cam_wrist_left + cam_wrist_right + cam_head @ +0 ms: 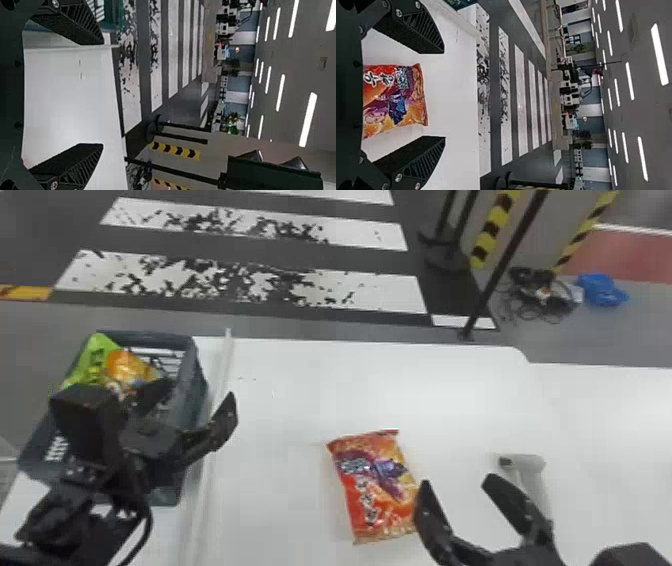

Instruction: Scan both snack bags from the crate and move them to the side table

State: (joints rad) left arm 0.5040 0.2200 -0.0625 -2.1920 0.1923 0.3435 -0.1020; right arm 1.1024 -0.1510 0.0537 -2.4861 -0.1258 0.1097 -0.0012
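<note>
And here we are with a red-and-orange snack bag [372,485] lying flat on the white table [280,400], out in the middle and gripped by nobody! Over on the robot's left, the dark crate [195,380] holds more — a green bag [95,357] and an orange packet [127,366], tucked together at its far end.

Now the claws. The left gripper [103,94] is spread wide with nothing between its fingers, and in the head view it overlaps the crate's table side. The right gripper [456,482] is wide too, and empty, one finger right by the red bag's edge in that same view; whether it touches, I cannot tell. Just beyond the other finger lies a pale tool [530,464], by its shape the handheld scanner, free of any grip.

So which step is this? My call: the first bag is out on the table, and the scan is the business in hand. The next move wants the right gripper brought down over the scanner's handle and closed squarely, then its head aimed at the bag's code. Watch the spacing, though — a careless swing of that near finger could shove the bag askew or knock the tool away.
</note>
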